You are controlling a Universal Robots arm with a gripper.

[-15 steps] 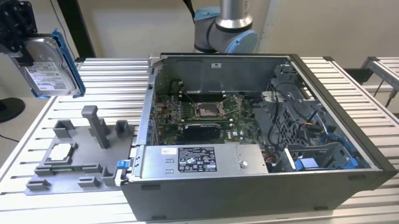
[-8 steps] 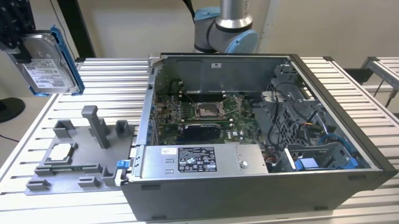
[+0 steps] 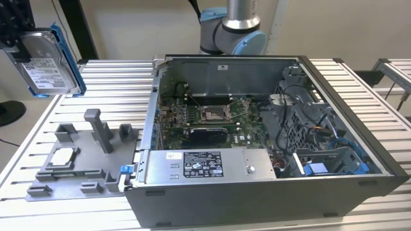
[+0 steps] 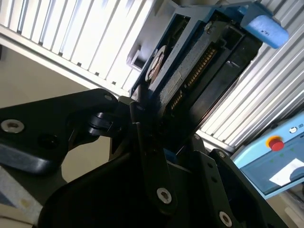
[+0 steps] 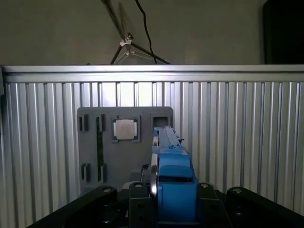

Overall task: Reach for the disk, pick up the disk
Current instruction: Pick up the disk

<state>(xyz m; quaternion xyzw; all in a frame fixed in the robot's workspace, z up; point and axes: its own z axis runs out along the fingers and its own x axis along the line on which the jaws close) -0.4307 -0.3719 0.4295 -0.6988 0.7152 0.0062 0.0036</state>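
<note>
Disk (image 3: 46,67) is off the table (image 3: 359,86), hanging in the air at the exterior view's upper left, above the table's far corner and well apart from the open computer case (image 3: 270,144). The hand (image 3: 21,48) is clamped onto it near one short end, jaws set against the two broad flat faces. The labelled face looks toward the exterior camera. The blue bracket (image 3: 65,53) runs along the long edges. In the first wrist view the disk shows edge-on (image 5: 170,164), poised over the grey fixture tray (image 5: 95,156) that carries a small square chip (image 5: 125,128). The second wrist view shows the underside with a connector row (image 4: 199,64). Handling, as a judgement: a rigid metal body, dense for its size, so its weight hangs well out from an end grip and will want to swing or slide. The faces look smooth, likely slippery. It is shock-sensitive, so a drop or knock could harm it. The plastic bracket probably flexes and is a poor thing to squeeze. The bare metal faces are the best hold, clear of the connector and the board side.
</note>
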